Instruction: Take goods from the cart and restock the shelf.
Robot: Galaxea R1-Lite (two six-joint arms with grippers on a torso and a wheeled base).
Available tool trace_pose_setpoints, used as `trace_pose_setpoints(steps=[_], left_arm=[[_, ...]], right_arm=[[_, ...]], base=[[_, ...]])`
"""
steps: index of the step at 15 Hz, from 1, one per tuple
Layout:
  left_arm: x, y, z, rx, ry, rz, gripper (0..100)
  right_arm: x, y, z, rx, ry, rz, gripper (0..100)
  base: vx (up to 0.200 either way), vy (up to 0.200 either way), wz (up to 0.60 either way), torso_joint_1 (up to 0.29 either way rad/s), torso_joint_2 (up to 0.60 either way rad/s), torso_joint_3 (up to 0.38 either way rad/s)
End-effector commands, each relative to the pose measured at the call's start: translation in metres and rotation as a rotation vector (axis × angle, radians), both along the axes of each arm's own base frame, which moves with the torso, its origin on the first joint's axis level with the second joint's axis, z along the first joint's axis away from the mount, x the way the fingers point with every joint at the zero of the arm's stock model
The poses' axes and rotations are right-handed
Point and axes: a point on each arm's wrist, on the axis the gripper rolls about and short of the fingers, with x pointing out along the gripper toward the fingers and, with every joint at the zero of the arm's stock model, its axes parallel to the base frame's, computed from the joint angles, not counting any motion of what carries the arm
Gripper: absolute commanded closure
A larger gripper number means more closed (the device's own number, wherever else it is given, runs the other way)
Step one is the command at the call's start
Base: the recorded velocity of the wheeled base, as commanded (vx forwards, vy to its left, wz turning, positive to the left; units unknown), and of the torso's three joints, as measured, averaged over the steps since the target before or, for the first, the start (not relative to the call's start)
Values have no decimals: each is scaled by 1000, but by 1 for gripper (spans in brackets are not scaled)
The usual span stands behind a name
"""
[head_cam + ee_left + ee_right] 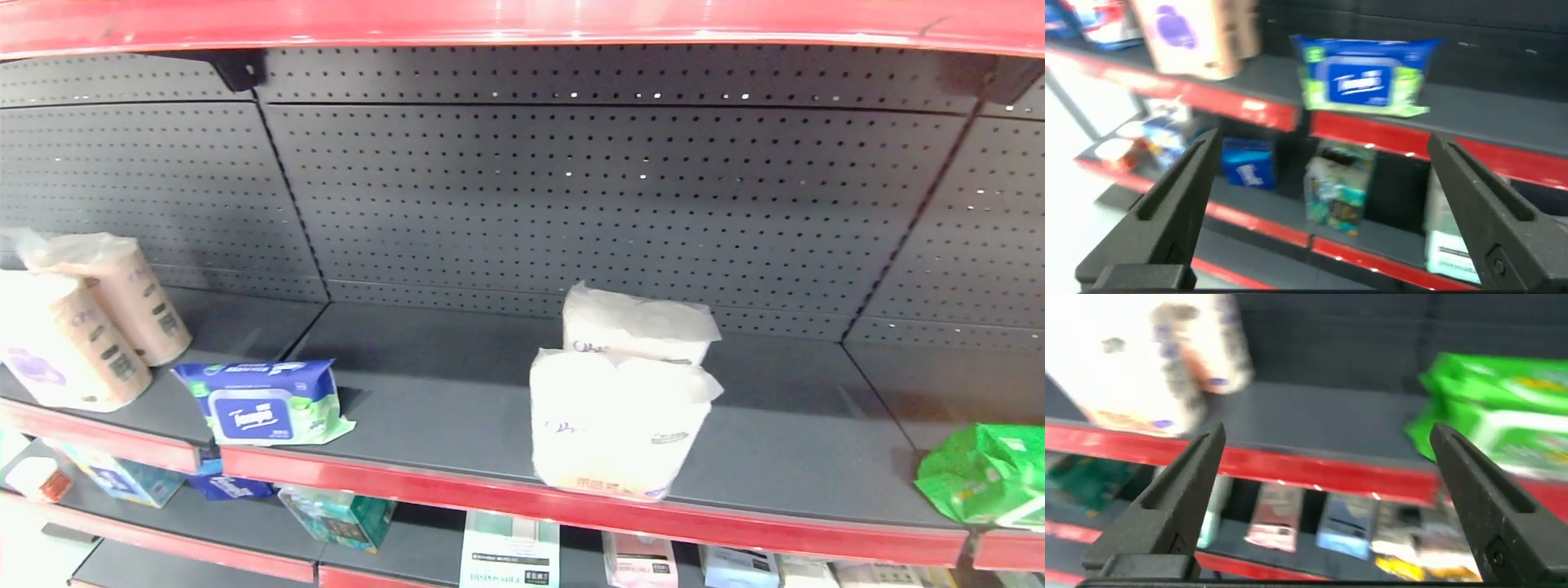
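Observation:
On the dark shelf board (457, 408) a blue-and-green wipes pack (263, 402) lies at the front left. Two white tissue packs stand mid-shelf, the front one (614, 423) at the red edge, the other (637, 325) behind it. A green pack (984, 474) sits at the far right edge. My left gripper (1323, 175) is open and holds nothing, in front of the shelf below the wipes pack (1365, 73). My right gripper (1327, 469) is open too, facing the shelf edge between the white pack (1159, 359) and the green pack (1503, 408).
Paper roll packs (77, 327) stand on the neighbouring shelf at the left. Lower shelves hold several small boxes and packs (339, 514). A red shelf rim (522, 20) runs overhead. Bare board lies between the wipes and the white packs.

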Motion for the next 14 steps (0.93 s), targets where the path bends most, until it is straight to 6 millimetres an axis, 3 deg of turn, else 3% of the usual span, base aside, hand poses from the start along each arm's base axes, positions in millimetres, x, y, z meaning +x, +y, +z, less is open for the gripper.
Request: trace_pose_setpoints(steps=[1, 5, 13, 14], left_arm=[[0, 0, 0, 0, 0, 1, 0], [0, 0, 0, 0, 0, 1, 0], [0, 0, 0, 0, -1, -3, 0], [-2, 0, 8, 2, -30, 10, 0]], right_arm=[[0, 0, 0, -2, 0, 0, 0], [0, 0, 0, -2, 0, 0, 0], [0, 0, 0, -4, 0, 2, 0], [0, 0, 0, -4, 0, 2, 0]], base=[[0, 0, -600, 12, -7, 2], [0, 0, -600, 7, 1, 4], [0, 0, 0, 0, 0, 0], [0, 0, 0, 0, 0, 0]])
